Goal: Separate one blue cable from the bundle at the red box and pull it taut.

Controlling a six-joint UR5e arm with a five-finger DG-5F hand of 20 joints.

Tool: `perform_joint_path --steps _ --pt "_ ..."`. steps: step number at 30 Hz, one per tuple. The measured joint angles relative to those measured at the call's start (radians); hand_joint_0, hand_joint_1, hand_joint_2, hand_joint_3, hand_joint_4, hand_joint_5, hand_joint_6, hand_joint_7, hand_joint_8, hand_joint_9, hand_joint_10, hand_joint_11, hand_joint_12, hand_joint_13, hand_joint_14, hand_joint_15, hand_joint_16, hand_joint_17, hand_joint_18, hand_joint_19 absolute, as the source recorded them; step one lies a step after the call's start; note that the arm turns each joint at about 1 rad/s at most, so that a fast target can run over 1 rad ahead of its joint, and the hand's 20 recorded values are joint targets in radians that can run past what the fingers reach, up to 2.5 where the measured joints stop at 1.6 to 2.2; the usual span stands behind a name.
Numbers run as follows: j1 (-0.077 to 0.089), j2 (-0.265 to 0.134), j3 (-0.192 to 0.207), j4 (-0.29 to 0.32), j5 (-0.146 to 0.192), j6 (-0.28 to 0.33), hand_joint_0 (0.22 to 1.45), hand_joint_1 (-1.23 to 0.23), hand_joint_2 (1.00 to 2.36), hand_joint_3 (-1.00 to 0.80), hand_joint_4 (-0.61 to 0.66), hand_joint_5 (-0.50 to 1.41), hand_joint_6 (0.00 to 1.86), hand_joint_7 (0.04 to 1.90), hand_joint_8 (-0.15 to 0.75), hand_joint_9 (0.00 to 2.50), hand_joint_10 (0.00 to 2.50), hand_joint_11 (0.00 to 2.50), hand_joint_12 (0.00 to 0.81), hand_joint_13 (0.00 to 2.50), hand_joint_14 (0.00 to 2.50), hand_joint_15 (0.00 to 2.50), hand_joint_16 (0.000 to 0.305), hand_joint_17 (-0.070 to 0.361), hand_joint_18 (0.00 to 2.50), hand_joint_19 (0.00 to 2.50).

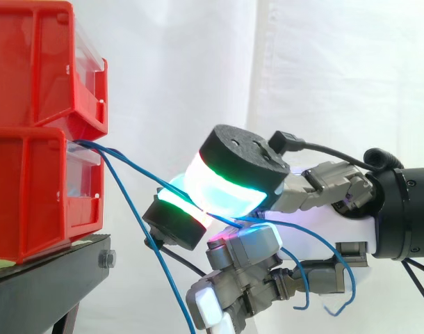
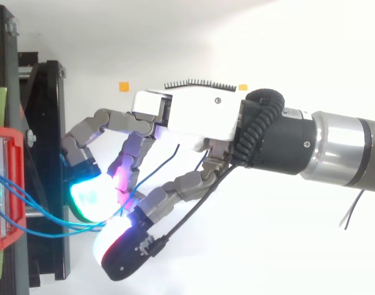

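Several thin blue cables leave the front of the lower red bin (image 1: 31,198). One blue cable (image 1: 132,163) runs from the bin's lip across to my hand (image 1: 316,188), fairly straight but sloping down. The hand is shut on it, pinching it between two thick glowing pads (image 1: 229,184) just right of the bins. Its loose tail (image 1: 337,275) loops below the palm. Another blue cable (image 1: 148,240) hangs slack down past the stand. From above, the hand (image 2: 187,114) reaches in from the right, fingers curled, with the cables (image 2: 52,220) spanning the gap to the bin (image 2: 12,153).
A second red bin (image 1: 31,62) sits stacked on the lower one, both on a black stand (image 1: 45,278) at the left. A white curtain fills the background. Two small orange markers (image 2: 123,86) lie on the white floor beyond the hand.
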Motion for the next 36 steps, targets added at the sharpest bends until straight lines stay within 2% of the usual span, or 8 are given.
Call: perform_joint_path --steps 7,12,16,21,25,28,31,36 --pt "0.000 0.000 0.000 0.000 0.000 0.000 0.54 -0.95 1.00 -0.50 -0.03 -0.15 0.90 1.33 0.296 1.37 0.03 1.50 0.369 1.07 0.02 0.66 0.045 0.101 0.90 0.61" --pt "0.000 0.000 0.000 0.000 0.000 0.000 0.45 -0.89 1.00 -0.50 0.02 -0.15 0.88 1.17 0.332 1.39 0.03 1.44 0.402 1.10 0.02 0.65 0.052 0.117 0.97 0.60" --pt "0.000 0.000 0.000 0.000 0.000 0.000 0.45 -0.85 1.00 -0.50 0.02 -0.15 0.87 1.11 0.333 1.39 0.03 1.44 0.402 1.10 0.02 0.65 0.052 0.117 0.98 0.61" --pt "0.000 0.000 0.000 0.000 0.000 0.000 0.52 -0.69 1.00 -0.50 0.03 -0.14 0.84 1.10 0.307 1.39 0.03 1.45 0.384 1.10 0.03 0.67 0.047 0.106 0.94 0.65" --pt "0.000 0.000 0.000 0.000 0.000 0.000 0.50 -0.60 1.00 -0.50 0.04 -0.14 0.81 1.14 0.323 1.40 0.03 1.43 0.393 1.11 0.02 0.66 0.049 0.110 0.96 0.65" --pt "0.000 0.000 0.000 0.000 0.000 0.000 0.51 -0.59 1.00 -0.50 0.04 -0.13 0.80 1.15 0.318 1.40 0.03 1.45 0.395 1.11 0.02 0.66 0.048 0.108 0.95 0.66" --pt "0.001 0.000 0.000 0.000 0.000 0.000 0.63 -0.65 1.00 -0.50 0.00 -0.13 0.79 1.19 0.289 1.39 0.03 1.45 0.372 1.09 0.03 0.68 0.044 0.098 0.91 0.69" --pt "0.003 0.000 0.000 0.000 0.000 0.000 0.63 -0.73 1.01 -0.36 -0.02 -0.14 0.80 1.20 0.291 1.38 0.03 1.45 0.373 1.09 0.03 0.68 0.044 0.099 0.91 0.69"
